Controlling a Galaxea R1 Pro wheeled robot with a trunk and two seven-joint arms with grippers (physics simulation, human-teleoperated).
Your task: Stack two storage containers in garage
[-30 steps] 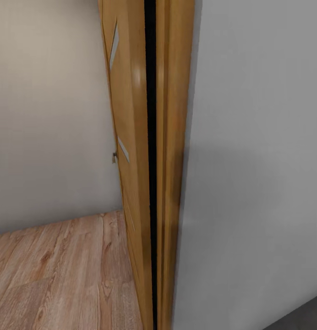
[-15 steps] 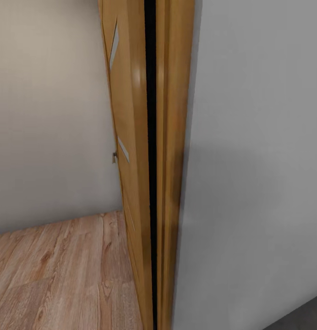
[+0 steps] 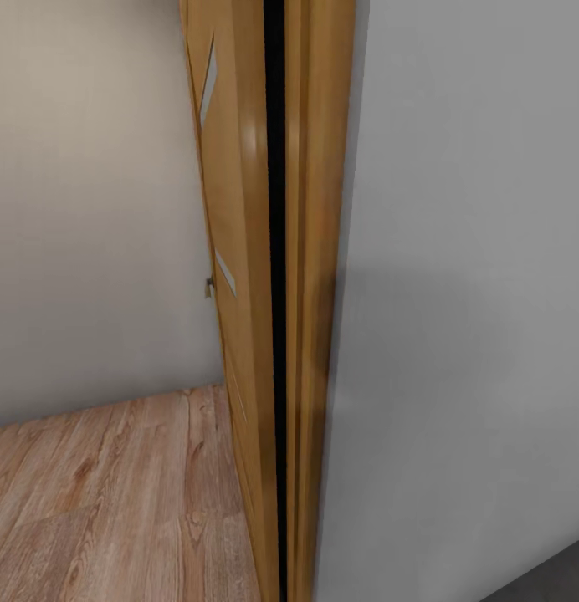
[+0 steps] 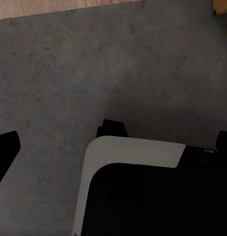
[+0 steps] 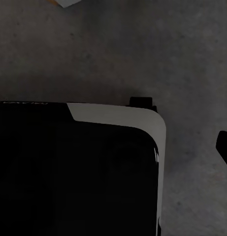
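Observation:
The two storage containers are out of view. My left gripper hangs open over the dark grey concrete floor, its black fingertips at the picture's two sides with nothing between them. My right gripper also stands open and empty; one black fingertip shows against the same floor. Under both grippers lies my own base, black with a white rim.
Straight ahead in the head view stands the edge of an open wooden door against its frame. A grey wall is close on the right. Light wood planks lie beyond on the left, and grey concrete shows at the lower right.

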